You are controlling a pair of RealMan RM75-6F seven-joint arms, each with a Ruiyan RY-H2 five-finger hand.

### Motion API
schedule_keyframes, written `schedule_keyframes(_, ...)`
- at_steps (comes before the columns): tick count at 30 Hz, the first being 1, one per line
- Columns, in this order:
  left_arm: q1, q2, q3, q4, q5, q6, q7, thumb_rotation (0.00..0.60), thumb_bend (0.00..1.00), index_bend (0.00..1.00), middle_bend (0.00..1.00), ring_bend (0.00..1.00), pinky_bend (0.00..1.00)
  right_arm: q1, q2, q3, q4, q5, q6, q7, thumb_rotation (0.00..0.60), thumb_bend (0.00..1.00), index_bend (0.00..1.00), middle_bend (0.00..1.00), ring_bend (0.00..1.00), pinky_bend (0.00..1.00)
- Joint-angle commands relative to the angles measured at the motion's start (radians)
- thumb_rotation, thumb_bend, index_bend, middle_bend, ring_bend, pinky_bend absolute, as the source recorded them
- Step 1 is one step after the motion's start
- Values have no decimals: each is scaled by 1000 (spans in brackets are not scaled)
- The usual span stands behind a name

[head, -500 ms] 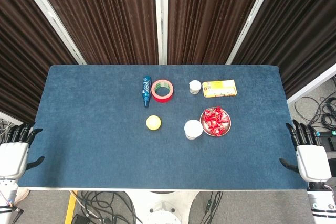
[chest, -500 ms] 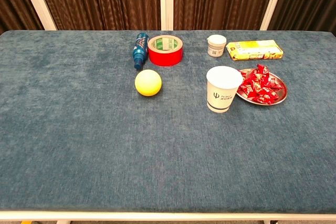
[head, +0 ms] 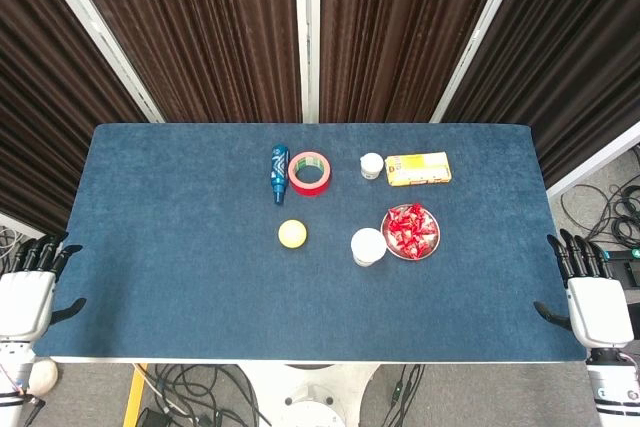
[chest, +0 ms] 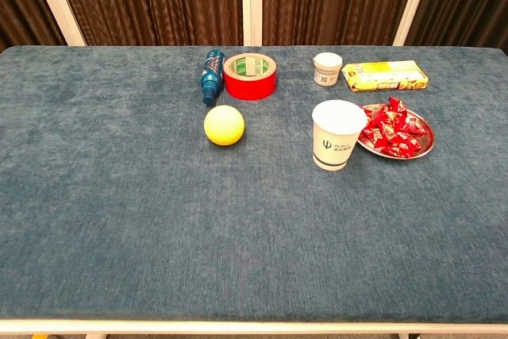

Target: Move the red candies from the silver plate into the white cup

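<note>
Nearest the robot, both hands sit off the front corners of the blue tabletop (head: 180,277), seen only in the head view: the left hand (head: 24,302) hangs beside the near left corner and the right hand (head: 597,309) beside the near right corner, each with its fingers straight and spread apart, thumb jutting inward toward the cloth edge, holding nothing and touching no object. Both are well apart from everything on the cloth. Further in, right of centre, the white cup (chest: 336,135) stands upright with its mouth open, a small dark mark printed on its side. Just beside it on its right, rim nearly touching the cup, lies the silver plate (chest: 426,143), and the red candies (chest: 390,127) are heaped on it in shiny wrappers; whether any candy is inside the cup cannot be told. Left of the cup, apart from it, rests a yellow ball (chest: 225,125). Beyond the ball a roll of red tape (chest: 250,76) lies flat, with a blue bottle (chest: 211,76) on its side just left of it. Beyond the cup stands a small white jar (chest: 327,68), and right of that a flat yellow box (chest: 384,75).
</note>
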Motion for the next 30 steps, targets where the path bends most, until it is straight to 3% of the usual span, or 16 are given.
schedule_keyframes(1,0,1,0,-2,0,1,0,600,0,289,218,123,126,-2,-1,0,3,0,2,3,600,45,0,27,0,101)
schedule_keyframes(11,0,-6,1,4,-3,-7,-8,600,0,289,218,123,126,0,21,9,-7,-6,12,5,600,45,0,35,0,114)
schedule_keyframes(13,1,-9,2,6,-2,-6,-9,600,0,289,218,123,126,6,30,16,-14,-12,16,-5,600,45,0,53,56,174)
schedule_keyframes(14,1,-12,2,9,-1,-5,-10,600,0,289,218,123,126,12,35,20,-19,-16,14,-13,600,45,0,73,134,265)
schedule_keyframes(17,1,-19,3,17,-1,-7,-14,600,0,289,218,124,126,38,47,27,-37,-25,-15,-26,600,45,12,150,504,798)
schedule_keyframes(18,1,-21,4,19,-2,-8,-15,600,0,289,218,124,126,48,50,31,-41,-23,-28,-40,600,45,19,168,597,930)
schedule_keyframes(19,0,-21,3,20,-3,-10,-16,600,0,289,218,124,126,60,52,36,-43,-18,-43,-62,600,45,24,182,647,975)
schedule_keyframes(25,-2,-29,2,32,-7,-16,-26,600,0,289,218,123,126,158,9,86,-45,38,-152,-218,600,46,135,310,796,1000)
schedule_keyframes(30,-4,-33,1,40,-8,-20,-31,600,0,289,218,123,126,259,-51,115,-4,105,-288,-280,600,63,168,659,858,1000)
